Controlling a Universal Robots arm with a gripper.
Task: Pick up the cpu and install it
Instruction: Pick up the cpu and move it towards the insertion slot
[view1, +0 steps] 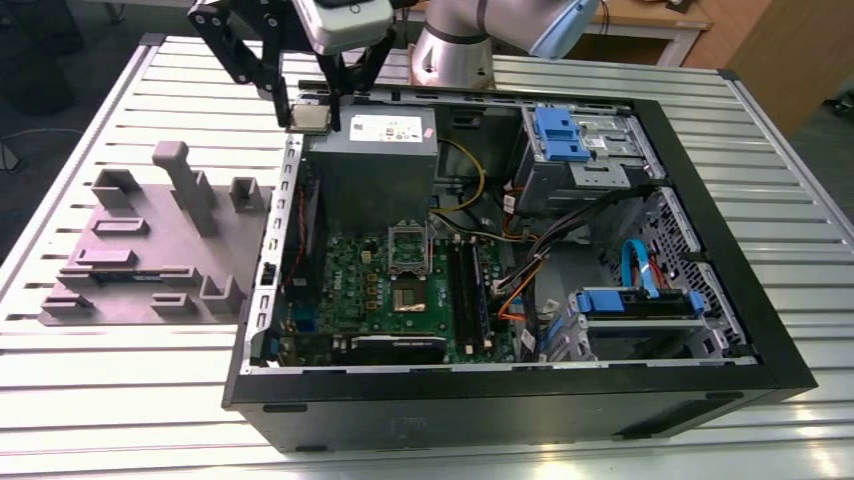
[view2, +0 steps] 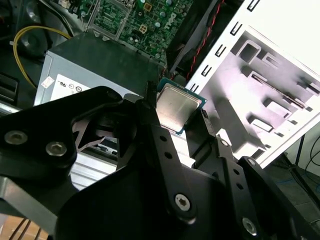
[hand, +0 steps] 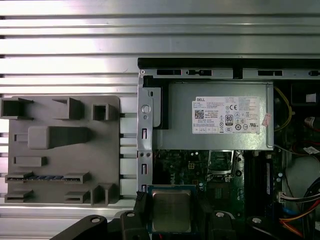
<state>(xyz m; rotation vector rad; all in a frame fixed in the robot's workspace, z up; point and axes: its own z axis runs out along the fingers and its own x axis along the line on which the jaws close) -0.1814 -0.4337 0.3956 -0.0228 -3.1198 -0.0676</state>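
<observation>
Gripper (view2: 177, 107) grips the cpu (view2: 180, 105); exterior view places it seemingly above the case wall (view1: 286, 215).

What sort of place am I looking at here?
Probably a robotics lab bench for computer assembly: an open computer case lies on a slotted metal table beside a grey parts fixture, and the pincer holds the cpu.

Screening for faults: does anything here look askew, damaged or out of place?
Nothing stands out. The cpu sits square in the gripper, held above the case near the power supply, and shows no damage.
</observation>
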